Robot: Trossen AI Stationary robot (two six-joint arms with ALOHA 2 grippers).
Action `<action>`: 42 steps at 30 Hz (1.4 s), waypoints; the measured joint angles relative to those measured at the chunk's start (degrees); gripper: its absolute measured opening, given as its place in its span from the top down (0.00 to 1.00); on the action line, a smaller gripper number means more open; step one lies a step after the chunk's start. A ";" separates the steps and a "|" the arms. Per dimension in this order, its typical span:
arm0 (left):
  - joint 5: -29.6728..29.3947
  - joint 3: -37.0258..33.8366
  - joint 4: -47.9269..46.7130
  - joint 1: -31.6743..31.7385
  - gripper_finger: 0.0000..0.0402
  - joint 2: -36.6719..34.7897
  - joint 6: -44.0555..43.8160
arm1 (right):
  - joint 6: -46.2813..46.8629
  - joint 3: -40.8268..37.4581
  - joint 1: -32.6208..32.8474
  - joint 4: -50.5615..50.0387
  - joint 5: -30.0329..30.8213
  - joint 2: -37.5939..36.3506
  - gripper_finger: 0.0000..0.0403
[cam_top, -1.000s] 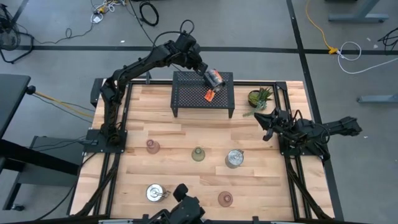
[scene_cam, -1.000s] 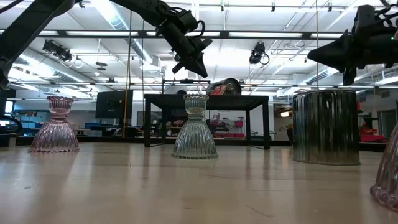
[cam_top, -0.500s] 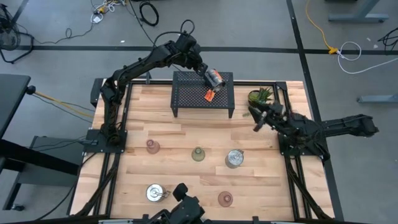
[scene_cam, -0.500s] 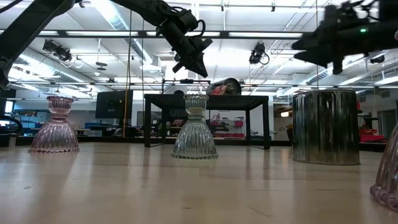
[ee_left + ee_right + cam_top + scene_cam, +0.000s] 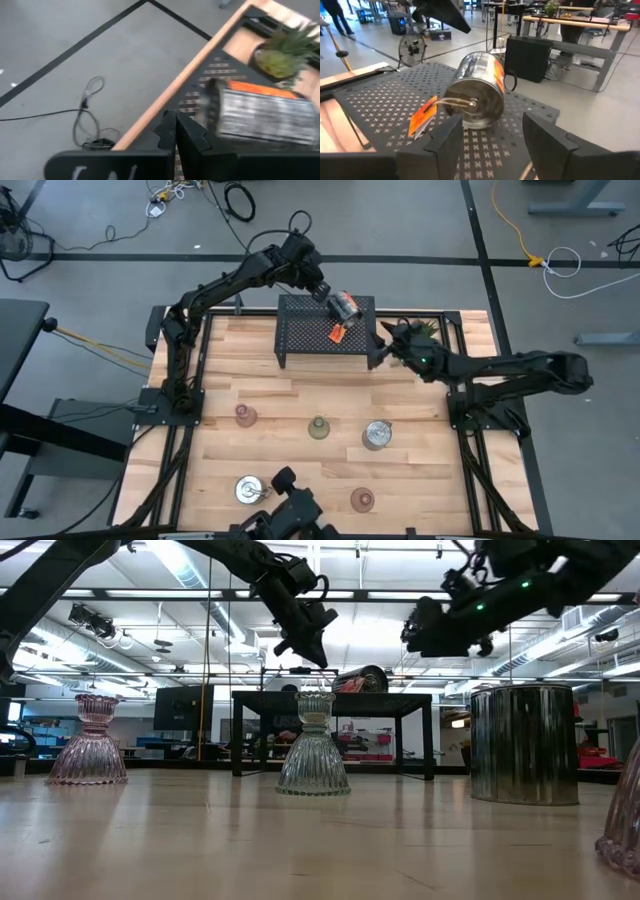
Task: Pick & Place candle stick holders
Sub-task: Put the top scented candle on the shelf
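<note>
A shiny silver candle stick holder with an orange part [image 5: 345, 305] [image 5: 477, 90] lies on its side on top of the black mesh rack [image 5: 310, 330]; an orange tag [image 5: 422, 115] lies beside it. My left gripper [image 5: 326, 292] [image 5: 175, 127] hovers shut just left of the holder, a gap between them. My right gripper [image 5: 382, 348] [image 5: 492, 137] stands open at the rack's right end, fingers pointing at the holder, touching nothing. On the table stand two pinkish glass holders [image 5: 245, 415] [image 5: 362, 500], an olive one [image 5: 318, 427] and two silver ones [image 5: 377, 434] [image 5: 248, 489].
A spiky green potted plant [image 5: 420, 333] stands at the far right, just behind my right arm. The rack [image 5: 330, 700] stands on legs at the table's far middle. Bare wood lies between the rack and the row of holders.
My right gripper has swung from the table's right side toward the far left, past the plant, up to the rack's right end. My left gripper has shifted and turned a little, and the holder on the rack has kept still.
</note>
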 joint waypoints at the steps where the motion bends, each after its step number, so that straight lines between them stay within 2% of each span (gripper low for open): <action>1: -0.35 0.02 0.09 0.40 0.97 0.44 0.02 | -0.60 0.65 -0.38 0.56 -0.65 1.02 0.48; 7: 1.96 -0.08 -0.88 2.52 0.97 5.59 0.36 | -2.38 3.19 -2.66 1.21 -2.14 3.46 0.48; 12: 1.49 -0.09 1.86 2.93 0.97 7.88 1.62 | -2.90 3.65 -4.47 0.06 -4.01 5.35 0.48; 23: 5.41 -0.07 4.95 3.43 0.97 8.07 2.62 | -2.03 3.65 -8.17 6.64 -10.40 11.70 0.48; 31: 8.29 -0.07 4.62 3.39 0.97 8.07 2.60 | -2.13 3.65 -9.58 11.03 -10.62 14.69 0.48; 36: 11.00 -0.07 4.86 2.93 0.97 8.07 2.61 | -2.15 3.65 -10.30 11.87 -11.20 14.98 0.54; 42: 11.87 -0.04 5.42 2.33 0.97 8.29 2.58 | -2.20 3.65 -10.38 12.04 -12.72 14.98 0.69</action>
